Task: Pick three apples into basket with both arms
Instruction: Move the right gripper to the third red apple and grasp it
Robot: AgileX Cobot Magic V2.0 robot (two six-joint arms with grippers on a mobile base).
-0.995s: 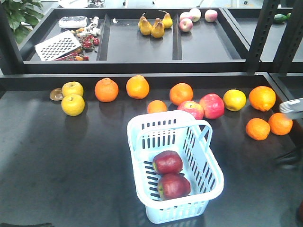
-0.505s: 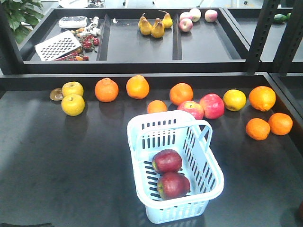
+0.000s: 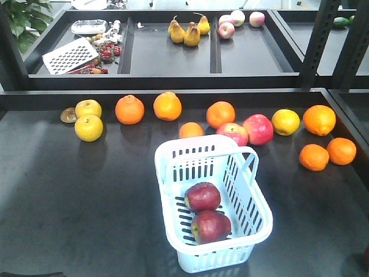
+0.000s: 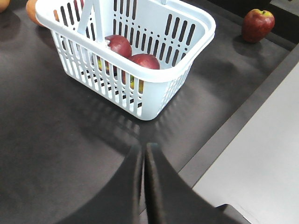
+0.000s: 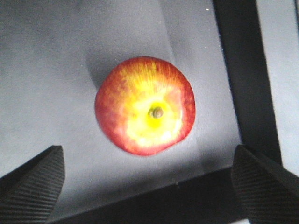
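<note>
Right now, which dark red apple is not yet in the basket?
The apple under the open right gripper, on the table; the other two lie inside the basket.

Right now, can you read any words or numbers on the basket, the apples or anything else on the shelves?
None: no readable word, number or sign in any view.
The basket is plain, with no label.
The apples in it and the apple under the right gripper show no stickers.
The grey device on the back shelf may carry markings, but it is too small and blurred to read.
</note>
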